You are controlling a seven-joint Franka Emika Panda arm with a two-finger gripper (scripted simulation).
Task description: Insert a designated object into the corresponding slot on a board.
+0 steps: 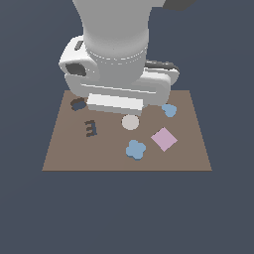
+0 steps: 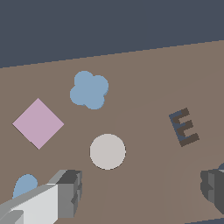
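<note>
A flat light-blue flower-shaped piece (image 1: 135, 149) (image 2: 89, 90) lies face-up on the brown rectangular board (image 1: 69, 154) (image 2: 144, 78), near the edge closest to the exterior view. Its matching slot (image 1: 78, 104), a small dark cutout with a lobed outline, sits in the board's far corner on the exterior view's left. The piece rests well apart from the slot, diagonally across the board from it.
</note>
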